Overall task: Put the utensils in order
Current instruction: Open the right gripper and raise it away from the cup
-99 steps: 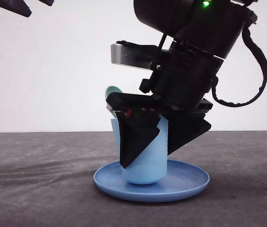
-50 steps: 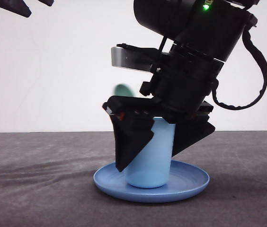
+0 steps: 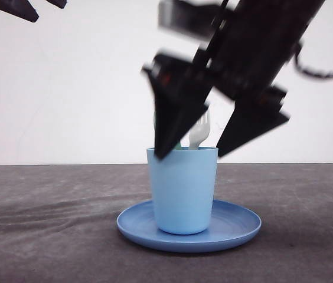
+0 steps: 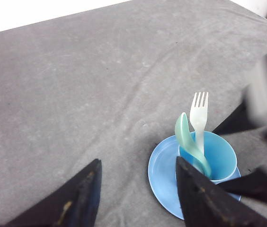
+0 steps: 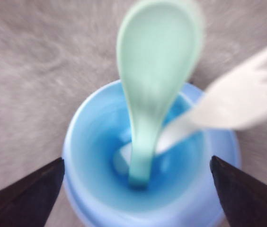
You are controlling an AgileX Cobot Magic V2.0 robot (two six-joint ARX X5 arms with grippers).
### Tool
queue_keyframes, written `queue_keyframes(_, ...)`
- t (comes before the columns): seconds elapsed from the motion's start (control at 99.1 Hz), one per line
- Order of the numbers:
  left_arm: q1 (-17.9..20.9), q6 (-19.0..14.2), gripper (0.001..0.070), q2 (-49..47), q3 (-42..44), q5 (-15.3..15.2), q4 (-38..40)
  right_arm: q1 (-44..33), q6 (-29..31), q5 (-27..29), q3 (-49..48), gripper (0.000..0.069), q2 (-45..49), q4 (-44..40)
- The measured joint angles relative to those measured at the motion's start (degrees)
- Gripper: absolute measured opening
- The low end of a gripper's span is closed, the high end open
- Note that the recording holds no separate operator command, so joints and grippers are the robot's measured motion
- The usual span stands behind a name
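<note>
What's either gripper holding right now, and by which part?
Nothing. The right gripper is open above the cup, empty; fork and spoon stand in the cup. The left gripper is open and empty too.

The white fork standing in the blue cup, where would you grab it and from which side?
Grip the white fork just below its tines, on the neck that sticks up above the rim of the cup, coming straight down from above. It stands handle-down, tines up, leaning on the rim beside the mint spoon, so probably close the claw fingers from the side away from the spoon.

Cup (image 3: 182, 190) on plate (image 3: 237, 227) (both blue).
</note>
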Motion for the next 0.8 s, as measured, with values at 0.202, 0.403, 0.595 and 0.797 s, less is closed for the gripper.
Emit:
queue_keyframes(0.202,0.0,0.0,0.0296,0.0,0.0,0.0,0.0,0.0,0.0,0.1,1.7,0.0619,-10.8,-5.7)
queue_keyframes(0.403,0.0,0.0,0.0296,0.0,0.0,0.0,-0.1,-0.1,0.0,0.4,4.3,0.0619,-21.1,-5.4)
queue_keyframes(0.595,0.0,-1.3,0.0296,0.0,0.0,0.0,-0.1,-0.1,0.0,2.4,4.4,0.0619,-26.8,-5.9)
queue_keyframes(0.797,0.0,-4.2,0.0296,0.0,0.0,0.0,-0.1,-0.1,0.0,4.5,4.4,0.0619,-28.9,-7.4)
